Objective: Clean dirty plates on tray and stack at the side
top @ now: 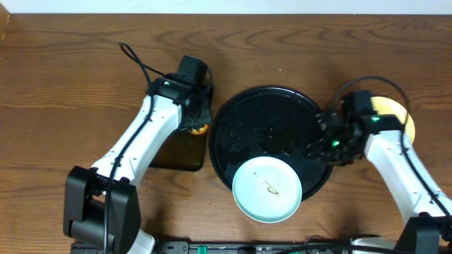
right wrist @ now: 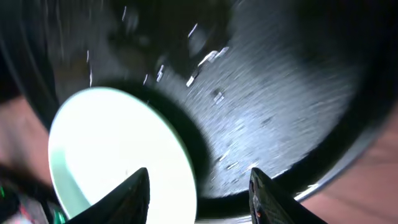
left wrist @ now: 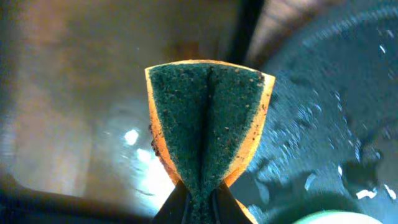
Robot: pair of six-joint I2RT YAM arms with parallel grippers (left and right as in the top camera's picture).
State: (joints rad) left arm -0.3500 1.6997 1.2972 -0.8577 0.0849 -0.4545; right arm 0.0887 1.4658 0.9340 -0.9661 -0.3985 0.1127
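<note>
Folded sponge (left wrist: 208, 124) pinched tight in left gripper (left wrist: 199, 202), at brown tray (top: 173, 152) edge, beside black tray (top: 272, 113). right gripper (right wrist: 199, 196) fingers apart, empty, over black tray's right side. mint plate (top: 267, 189) on black tray's near rim. yellow plate (top: 402, 116) on table (top: 70, 70) far right, half hidden by arm.

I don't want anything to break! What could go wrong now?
The mint plate hangs over the black tray's rim, so a nudge from the open right fingers might tip it off. The tray looks wet, so the plate could slide when grabbed.
</note>
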